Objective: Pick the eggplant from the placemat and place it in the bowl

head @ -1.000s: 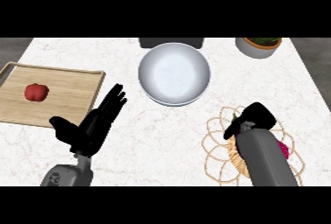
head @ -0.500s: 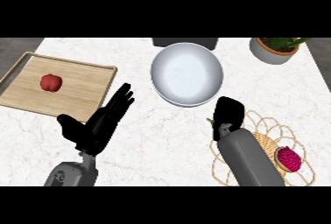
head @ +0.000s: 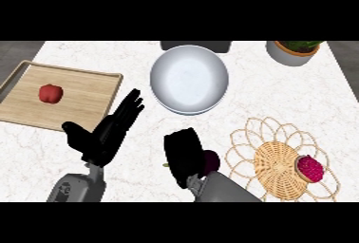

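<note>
Right hand point(head: 186, 156) curls around the dark purple eggplant point(head: 210, 160), holding it above the counter between the woven placemat point(head: 280, 163) and the left hand point(head: 105, 135), which rests open, fingers straight. White bowl point(head: 189, 79) sits just ahead; a pink fruit point(head: 310, 168) lies on the placemat.

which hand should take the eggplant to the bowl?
Right. The right hand is curled round the dark eggplant, just below the white bowl. The left hand is open and holds nothing.
</note>
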{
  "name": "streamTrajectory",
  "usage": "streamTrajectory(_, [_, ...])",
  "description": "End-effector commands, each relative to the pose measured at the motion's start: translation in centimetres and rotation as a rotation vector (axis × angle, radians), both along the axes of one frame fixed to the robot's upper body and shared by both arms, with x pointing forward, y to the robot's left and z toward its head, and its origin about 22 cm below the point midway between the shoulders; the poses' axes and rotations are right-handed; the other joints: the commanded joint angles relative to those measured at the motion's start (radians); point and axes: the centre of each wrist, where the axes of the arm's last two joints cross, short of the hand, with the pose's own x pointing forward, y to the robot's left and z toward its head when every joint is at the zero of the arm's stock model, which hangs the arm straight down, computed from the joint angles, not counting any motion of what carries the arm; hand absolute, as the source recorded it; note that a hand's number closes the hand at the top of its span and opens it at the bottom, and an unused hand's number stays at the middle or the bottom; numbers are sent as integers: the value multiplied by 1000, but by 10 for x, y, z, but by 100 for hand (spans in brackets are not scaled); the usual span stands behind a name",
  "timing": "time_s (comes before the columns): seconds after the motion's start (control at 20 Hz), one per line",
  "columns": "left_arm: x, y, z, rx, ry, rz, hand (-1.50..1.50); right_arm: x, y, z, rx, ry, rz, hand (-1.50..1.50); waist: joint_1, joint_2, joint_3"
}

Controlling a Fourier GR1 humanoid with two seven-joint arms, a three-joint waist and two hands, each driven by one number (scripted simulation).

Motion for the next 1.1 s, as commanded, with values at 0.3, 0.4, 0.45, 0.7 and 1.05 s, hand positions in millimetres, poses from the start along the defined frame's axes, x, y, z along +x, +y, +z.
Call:
streamTrajectory(0.3, [-5,9,1,-2,7,51,0,-79,16,110,245,-242,105,150,-53,-4,0])
streamTrajectory(0.4, [6,-5,-9,4,10,54,0,-87,16,126,271,-289,86,150,-57,-1,0])
streamTrajectory(0.45, [-17,8,-6,-1,4,39,0,-95,12,141,280,-334,61,150,-45,-7,0])
streamTrajectory(0.7, [-4,-1,-12,10,5,66,0,-84,2,180,316,-371,41,150,-55,-1,-1])
streamTrajectory(1.05, [-19,4,-6,-10,16,42,0,-45,9,184,390,-414,-22,150,-46,1,0])
